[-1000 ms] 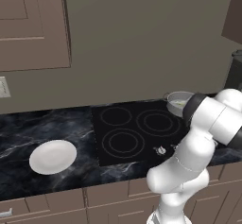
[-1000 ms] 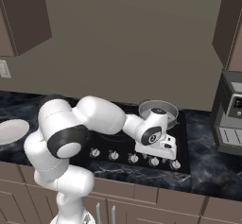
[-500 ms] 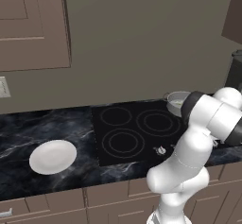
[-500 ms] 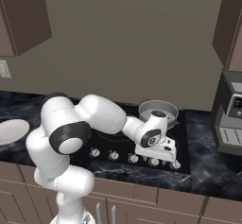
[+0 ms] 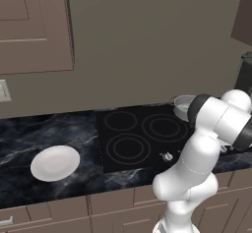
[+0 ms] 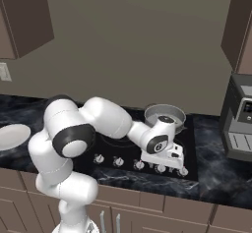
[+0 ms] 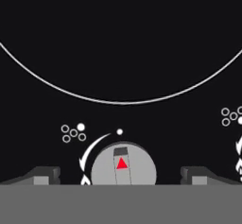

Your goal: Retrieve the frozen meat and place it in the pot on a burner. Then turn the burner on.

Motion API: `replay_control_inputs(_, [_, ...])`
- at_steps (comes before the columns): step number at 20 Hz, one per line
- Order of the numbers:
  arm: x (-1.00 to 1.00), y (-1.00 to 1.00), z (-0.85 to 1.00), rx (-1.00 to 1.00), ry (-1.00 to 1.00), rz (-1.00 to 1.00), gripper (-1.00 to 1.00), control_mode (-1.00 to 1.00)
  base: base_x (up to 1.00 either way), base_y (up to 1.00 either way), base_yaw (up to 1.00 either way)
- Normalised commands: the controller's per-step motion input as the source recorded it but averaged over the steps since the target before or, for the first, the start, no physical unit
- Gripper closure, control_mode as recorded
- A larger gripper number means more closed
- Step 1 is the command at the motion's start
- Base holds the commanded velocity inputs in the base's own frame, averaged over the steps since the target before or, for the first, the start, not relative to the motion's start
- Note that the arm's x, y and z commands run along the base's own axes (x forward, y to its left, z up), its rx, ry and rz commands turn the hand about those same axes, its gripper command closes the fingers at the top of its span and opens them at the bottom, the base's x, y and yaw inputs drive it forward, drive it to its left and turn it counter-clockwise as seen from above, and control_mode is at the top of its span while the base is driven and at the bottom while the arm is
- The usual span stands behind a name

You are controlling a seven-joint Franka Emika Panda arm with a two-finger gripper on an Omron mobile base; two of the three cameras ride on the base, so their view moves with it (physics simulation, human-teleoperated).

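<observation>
The wide grey pot (image 6: 165, 115) stands on the cooktop's back right burner and shows at the stove's far right corner (image 5: 184, 104) in the left base view. The frozen meat is hidden. My gripper (image 6: 164, 160) hangs low over the row of knobs along the cooktop's front edge. In the hand view the gripper (image 7: 122, 176) is open, its dark fingertips (image 7: 45, 175) standing on either side of a round grey knob (image 7: 123, 167) marked with a red triangle. Nothing is held.
A round white plate (image 5: 55, 162) lies on the dark marble counter left of the black cooktop (image 5: 133, 143). A coffee machine (image 6: 240, 124) stands at the right. Other knobs (image 6: 118, 161) line the cooktop's front. A white burner ring (image 7: 123, 102) curves above the knob.
The hand has sunk a little lower and slightly right, closer to the knob row. The jaws stay open.
</observation>
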Motion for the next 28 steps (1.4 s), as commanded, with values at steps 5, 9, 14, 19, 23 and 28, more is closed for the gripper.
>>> replay_control_inputs(5, [0.0,0.0,-0.08,0.0,0.0,0.0,-1.0,-1.0,0.0,0.0,0.0])
replay_control_inputs(9, [0.0,0.0,-0.11,0.0,0.0,0.0,1.0,-1.0,0.0,0.0,0.0])
replay_control_inputs(14, [0.0,0.0,-0.12,0.01,0.0,0.0,1.0,-1.0,0.0,0.0,0.0])
replay_control_inputs(19, [0.0,0.0,-0.1,0.01,0.0,0.0,1.0,-1.0,0.0,0.0,0.0])
replay_control_inputs(23, [-0.11,0.0,-0.14,0.0,0.0,0.0,1.0,-1.0,0.0,0.0,0.0])
replay_control_inputs(28, [-0.18,0.04,-0.24,-0.04,0.0,0.04,1.0,-1.0,0.0,0.0,0.0])
